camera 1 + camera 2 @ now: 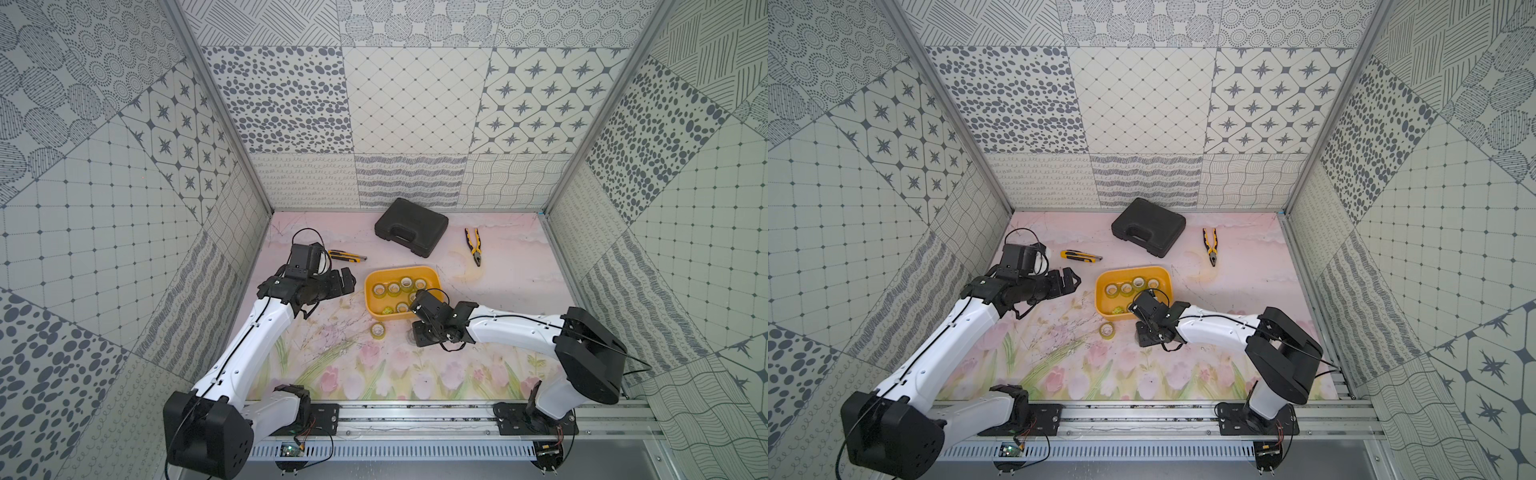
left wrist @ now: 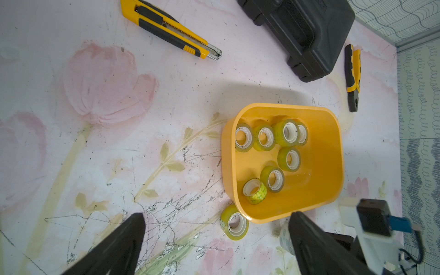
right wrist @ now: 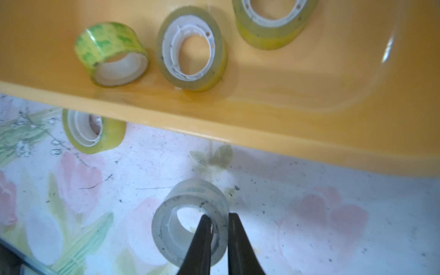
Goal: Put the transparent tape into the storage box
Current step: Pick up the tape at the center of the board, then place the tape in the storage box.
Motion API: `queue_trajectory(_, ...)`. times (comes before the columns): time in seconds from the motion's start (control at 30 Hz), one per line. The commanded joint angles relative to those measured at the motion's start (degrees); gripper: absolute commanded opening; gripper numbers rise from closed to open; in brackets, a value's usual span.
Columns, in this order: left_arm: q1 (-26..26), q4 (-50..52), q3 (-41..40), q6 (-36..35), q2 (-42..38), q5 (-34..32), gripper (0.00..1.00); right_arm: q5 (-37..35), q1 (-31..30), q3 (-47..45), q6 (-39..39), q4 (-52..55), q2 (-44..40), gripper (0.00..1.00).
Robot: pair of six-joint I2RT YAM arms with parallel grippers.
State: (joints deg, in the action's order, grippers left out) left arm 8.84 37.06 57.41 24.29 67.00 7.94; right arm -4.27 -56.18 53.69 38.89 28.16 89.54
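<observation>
Farthest back on the floral table (image 1: pixel 498 374), the black toolcase (image 1: pixel 411 226) lay closed. Nearer, the storage box (image 2: pixel 319 171) held seven rolls of transparent tape (image 2: pixel 289 159). To the box's left, the left gripper (image 1: pixel 348 281) hovered with its jaws spread wide and nothing between them. The right gripper (image 3: pixel 219 215) pinched the wall of a clear roll (image 3: pixel 195 192) on the table just outside the box's near wall, with one finger inside the core. Close by, a second roll (image 1: pixel 377 331) lay outside too.

roll (image 3: pixel 166 238) partly behind right claw (image 3: pixel 219 214), toolcase (image 2: pixel 300 31) cropped
</observation>
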Motion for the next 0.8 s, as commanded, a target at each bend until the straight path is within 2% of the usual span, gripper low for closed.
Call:
queue_trajectory(0.0, -0.05, 0.6, 0.29, -0.28, -0.3, 0.67, 0.99, -0.75, 0.13, 2.14, -1.99, 3.68, -4.75, 0.07)
queue_trajectory(0.13, -0.07, 0.65, 0.27, -0.21, -0.3, 0.99, 0.99, -0.92, 1.55, 5.71, -3.89, 5.49, -7.16, 0.07)
queue_trajectory(0.23, 0.06, 0.65, 0.31, -0.21, -0.43, 1.0, 0.99, 0.0, 4.03, 10.05, -6.22, 5.59, -5.77, 0.07)
queue_trajectory(0.4, 0.0, 0.65, 0.16, -0.13, -0.73, 1.08, 0.99, 3.23, 7.93, 20.97, -10.31, 6.72, 4.42, 0.07)
queue_trajectory(0.6, -0.06, 0.6, 0.1, -0.12, -0.64, 1.26, 0.99, 3.17, 8.63, 32.68, -11.59, 6.95, 18.14, 0.06)
queue_trajectory(0.77, -0.06, 0.49, 0.1, -0.04, -0.6, 1.63, 0.99, 3.13, 9.2, 39.91, -11.74, 6.91, 25.68, 0.06)
